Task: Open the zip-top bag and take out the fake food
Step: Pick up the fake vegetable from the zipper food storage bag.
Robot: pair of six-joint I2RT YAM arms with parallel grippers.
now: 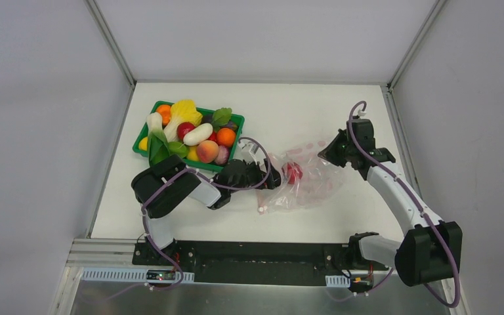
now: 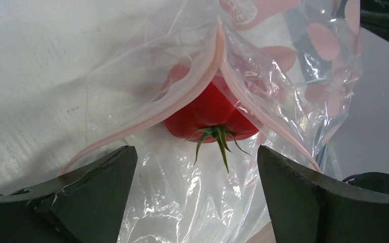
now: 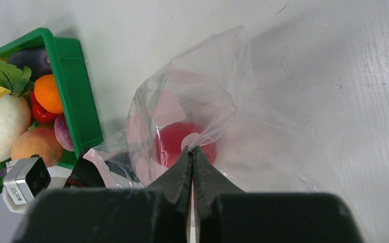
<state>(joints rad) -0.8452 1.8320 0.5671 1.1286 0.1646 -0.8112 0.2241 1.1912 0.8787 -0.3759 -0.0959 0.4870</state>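
The zip-top bag [image 1: 312, 187] lies crumpled mid-table, clear with pink print. Its pink zip strip [image 2: 192, 93] is parted, and the mouth faces my left gripper. Inside sits one piece of fake food [image 1: 293, 172], a glossy red tomato-like fruit [image 2: 210, 114] with a green stalk pointing at the opening. My left gripper [image 2: 196, 167] is open, its fingers wide on either side of the mouth over loose plastic, holding nothing. My right gripper [image 3: 191, 151] is shut on a fold of the bag [image 3: 207, 76] at its far end, just above the red fruit [image 3: 174, 142].
A green tray [image 1: 238, 122] at the back left is full of other plastic produce, with its near corner [image 3: 78, 86] close to the bag. The left arm's elbow lies low beside the tray. White walls enclose the table.
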